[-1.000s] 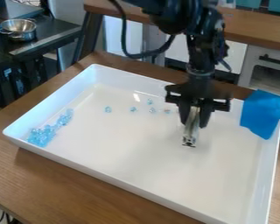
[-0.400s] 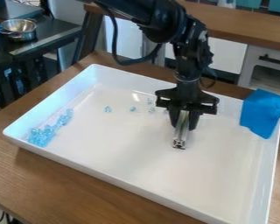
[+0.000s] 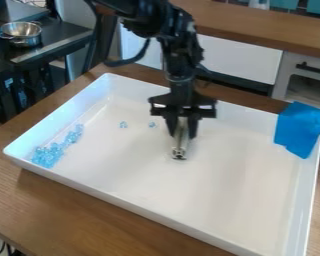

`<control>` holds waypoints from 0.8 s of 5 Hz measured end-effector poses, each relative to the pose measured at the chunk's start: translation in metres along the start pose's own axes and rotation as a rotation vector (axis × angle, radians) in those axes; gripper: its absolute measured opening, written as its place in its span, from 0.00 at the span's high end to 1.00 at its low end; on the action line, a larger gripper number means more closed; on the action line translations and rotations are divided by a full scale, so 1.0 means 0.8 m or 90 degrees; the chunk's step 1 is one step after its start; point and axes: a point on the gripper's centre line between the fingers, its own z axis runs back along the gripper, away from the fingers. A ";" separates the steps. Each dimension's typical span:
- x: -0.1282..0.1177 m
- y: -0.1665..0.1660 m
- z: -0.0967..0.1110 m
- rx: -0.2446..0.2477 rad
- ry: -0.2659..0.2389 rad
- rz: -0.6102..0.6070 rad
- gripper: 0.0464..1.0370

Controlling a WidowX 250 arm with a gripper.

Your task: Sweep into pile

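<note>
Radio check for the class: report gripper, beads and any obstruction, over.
Gripper shut on metal tool. Bead pile at tray's left; loose beads nearer tool. Blue cloth over right rim, away from beads.

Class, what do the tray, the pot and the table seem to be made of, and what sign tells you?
Tray: probably glossy white plastic, perhaps enamel; its smooth sides have a soft sheen.
Pot: shiny metal, likely steel; silvery with bright highlights.
Table: wood or wood-look laminate, satin; brown with streaky grain.
</note>
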 end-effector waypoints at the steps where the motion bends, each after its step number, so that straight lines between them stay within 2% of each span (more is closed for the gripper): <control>1: 0.019 0.031 0.014 0.005 0.003 0.057 0.66; 2: 0.033 0.055 0.020 0.002 0.012 0.129 0.66; 3: 0.041 0.069 0.018 0.005 -0.010 0.256 0.66; 4: 0.033 0.080 0.008 0.028 -0.009 0.307 0.66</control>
